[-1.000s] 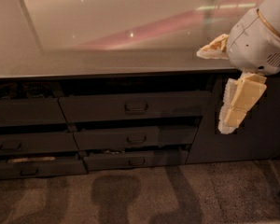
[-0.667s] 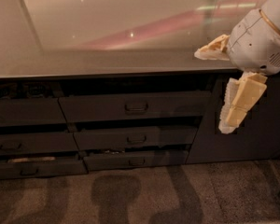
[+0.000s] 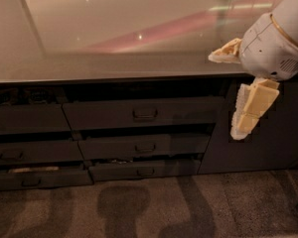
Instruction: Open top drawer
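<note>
Polished countertop (image 3: 114, 58) fills the upper half of the single camera view, catching pinkish streaks of reflected light. Beneath its front edge runs a bank of dark drawers above a brown carpet (image 3: 154, 207) crossed by soft shadows.

The top drawer (image 3: 104, 114) is the widest front, directly under the counter, with its small loop handle (image 3: 145, 114) at the centre. A dark gap lies above it; it may be slightly ajar, though the dim light makes that hard to judge. Two narrower drawers (image 3: 114, 148) sit below it, and more drawers stand to the left.

The gripper (image 3: 223, 97) hangs at the right, off the drawer's right end and in front of the plain cabinet door (image 3: 283, 133). Its cream fingers (image 3: 253, 103) are spread wide apart, holding nothing, well away from the handle.
</note>
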Available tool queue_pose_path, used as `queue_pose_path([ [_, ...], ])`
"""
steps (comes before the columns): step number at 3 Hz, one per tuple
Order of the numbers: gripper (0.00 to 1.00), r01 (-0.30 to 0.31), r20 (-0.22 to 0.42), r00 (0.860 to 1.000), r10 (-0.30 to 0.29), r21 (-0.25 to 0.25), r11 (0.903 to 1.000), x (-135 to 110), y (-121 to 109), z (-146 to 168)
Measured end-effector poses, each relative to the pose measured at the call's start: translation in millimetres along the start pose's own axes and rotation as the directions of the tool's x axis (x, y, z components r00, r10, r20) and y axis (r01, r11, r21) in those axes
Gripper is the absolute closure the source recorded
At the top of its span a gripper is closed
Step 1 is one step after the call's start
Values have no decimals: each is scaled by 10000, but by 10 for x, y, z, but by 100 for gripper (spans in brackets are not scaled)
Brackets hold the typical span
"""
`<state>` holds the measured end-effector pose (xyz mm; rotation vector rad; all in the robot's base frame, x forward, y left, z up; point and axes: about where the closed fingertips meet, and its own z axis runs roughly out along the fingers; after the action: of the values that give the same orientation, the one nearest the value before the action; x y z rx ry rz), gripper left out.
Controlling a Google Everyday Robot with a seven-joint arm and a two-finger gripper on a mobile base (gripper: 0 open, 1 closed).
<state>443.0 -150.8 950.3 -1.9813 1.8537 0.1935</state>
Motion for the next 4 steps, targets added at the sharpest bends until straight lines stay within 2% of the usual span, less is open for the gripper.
queue_pose_path([
  [1, 0, 73, -612, 9981, -64, 149, 9999, 102, -96, 136],
  [2, 0, -458, -650, 9969, 432, -392, 9982, 448, -305, 324],
  [4, 0, -1274, -292, 9917, 1250, -1071, 9860, 848, -643, 590],
])
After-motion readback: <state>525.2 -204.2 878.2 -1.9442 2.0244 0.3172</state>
